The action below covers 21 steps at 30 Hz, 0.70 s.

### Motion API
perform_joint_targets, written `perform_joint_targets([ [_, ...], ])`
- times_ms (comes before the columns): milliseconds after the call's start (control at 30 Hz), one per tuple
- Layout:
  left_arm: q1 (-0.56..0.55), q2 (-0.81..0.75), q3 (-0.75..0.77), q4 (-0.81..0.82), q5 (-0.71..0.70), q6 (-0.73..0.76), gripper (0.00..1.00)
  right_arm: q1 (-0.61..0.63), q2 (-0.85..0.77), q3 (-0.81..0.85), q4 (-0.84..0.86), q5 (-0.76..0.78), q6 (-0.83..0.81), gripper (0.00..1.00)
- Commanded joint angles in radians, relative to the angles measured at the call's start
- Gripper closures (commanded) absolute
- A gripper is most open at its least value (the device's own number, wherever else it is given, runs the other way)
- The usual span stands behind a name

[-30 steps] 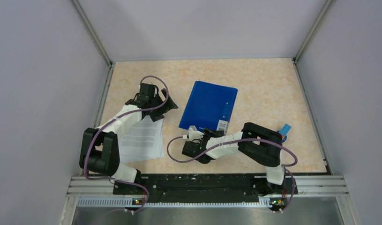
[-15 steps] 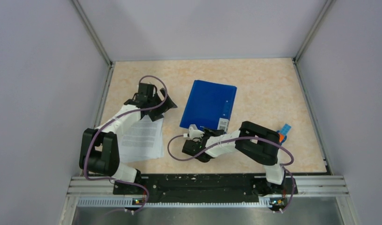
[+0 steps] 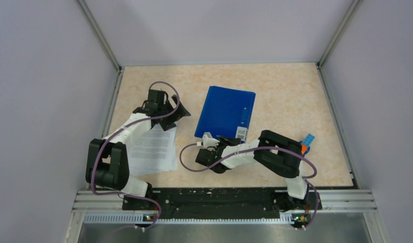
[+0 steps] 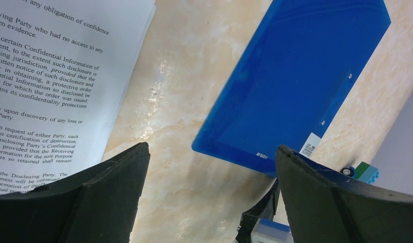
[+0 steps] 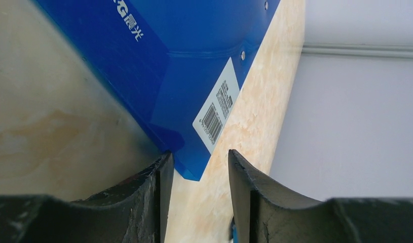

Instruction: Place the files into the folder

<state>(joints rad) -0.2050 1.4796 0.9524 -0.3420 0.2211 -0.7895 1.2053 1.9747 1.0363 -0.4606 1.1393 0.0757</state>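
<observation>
You have the folder (image 3: 225,112), bright blue plastic, lying closed near the middle of the table (image 3: 295,91), turned a little so its long sides lean rightward toward the far edge. A small white barcode label (image 5: 217,111) sits by its near right corner. The files (image 3: 154,149), white sheets printed with black text, lie flat by the table's left edge, closer to the near edge, apart from the folder.

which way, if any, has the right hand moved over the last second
Yes, slightly: the right hand and its arm slid toward the far edge, while the small orange-and-blue block stayed put.
</observation>
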Motion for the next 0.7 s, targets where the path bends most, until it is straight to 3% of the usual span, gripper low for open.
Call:
perform_joint_targets([
  [0, 0.011, -0.032, -0.007, 0.047, 0.015, 0.011, 0.02, -0.01, -0.023, 0.041, 0.007, 0.026, -0.021, 0.55],
  [367, 0.023, -0.035, -0.014, 0.051, 0.029, 0.011, 0.02, -0.062, 0.03, 0.018, 0.061, 0.011, -0.033, 0.55],
  [667, 0.025, -0.043, -0.025, 0.056, 0.034, 0.003, 0.02, -0.088, 0.11, 0.049, 0.15, 0.036, -0.054, 0.65],
])
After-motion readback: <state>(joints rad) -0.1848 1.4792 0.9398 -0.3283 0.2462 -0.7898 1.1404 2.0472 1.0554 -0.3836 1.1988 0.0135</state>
